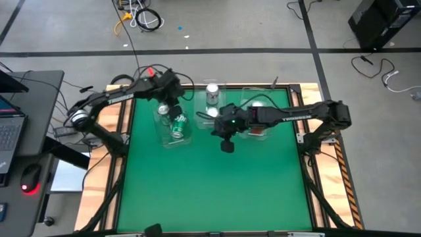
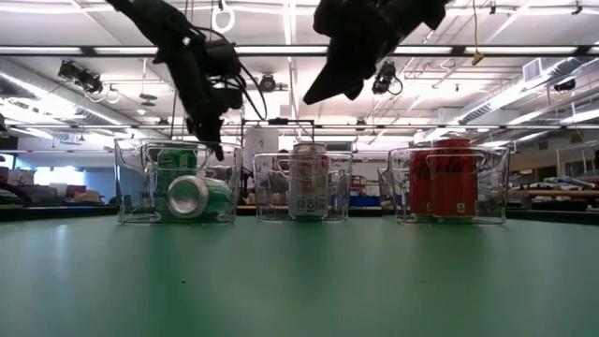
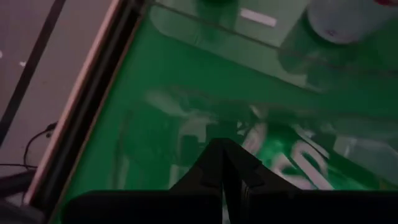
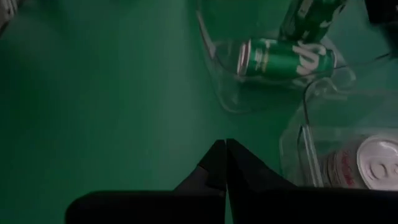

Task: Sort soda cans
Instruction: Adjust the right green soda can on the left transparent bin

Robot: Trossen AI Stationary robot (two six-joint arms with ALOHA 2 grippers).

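Evidently a green soda can [image 2: 197,197] is lying tipped in the left clear tray [image 2: 126,192]; thin, smooth and light, it is best gripped across its round sides. Both the left tool [image 2: 217,145] and right tool [image 1: 226,146] are closed and empty, above the tabletop [image 1: 210,191].

Overhead looks down; low looks level; both share 3 trays [image 2: 178,183].
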